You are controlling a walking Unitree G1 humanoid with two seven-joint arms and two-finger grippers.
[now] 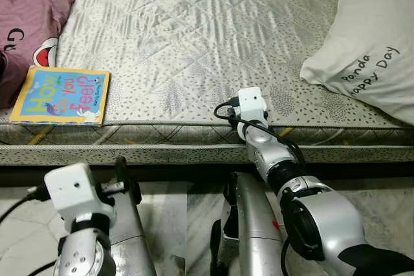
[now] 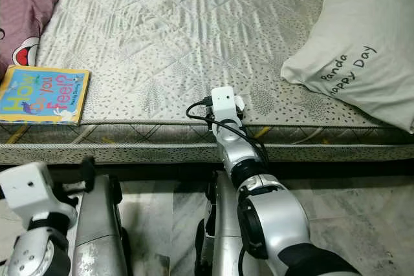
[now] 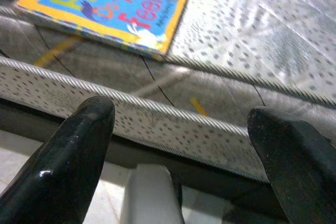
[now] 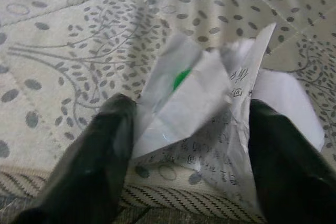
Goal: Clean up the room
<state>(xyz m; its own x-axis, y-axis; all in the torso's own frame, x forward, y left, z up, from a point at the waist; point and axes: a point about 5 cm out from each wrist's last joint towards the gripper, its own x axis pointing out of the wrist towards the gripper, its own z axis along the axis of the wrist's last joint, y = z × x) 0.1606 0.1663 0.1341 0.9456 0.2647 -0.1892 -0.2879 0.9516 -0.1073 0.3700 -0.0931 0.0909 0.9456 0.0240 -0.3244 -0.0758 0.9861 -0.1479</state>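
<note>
One paper: your right gripper (image 4: 184, 145) sits at the mattress (image 1: 194, 24) edge, fingers spread wide either side of a crumpled printed sheet (image 4: 220, 114), not closed on it.
One book: the picture book (image 1: 61, 95) lies flat at the mattress's near left corner.
Left gripper (image 3: 184, 150): you have it low before the mattress side, fingers wide apart, holding nothing.
One pillow (image 1: 372, 43): far right.
One blanket (image 1: 32, 11): maroon, far left.

Silver jointed arms, white boxy wrist cameras, black cables, glossy black claw fingers (image 3: 79, 150); apparently unmarked.

"How Do You Feel?" on book (image 1: 60, 96), "Panda Happy Day" on pillow (image 1: 369, 43)
</note>
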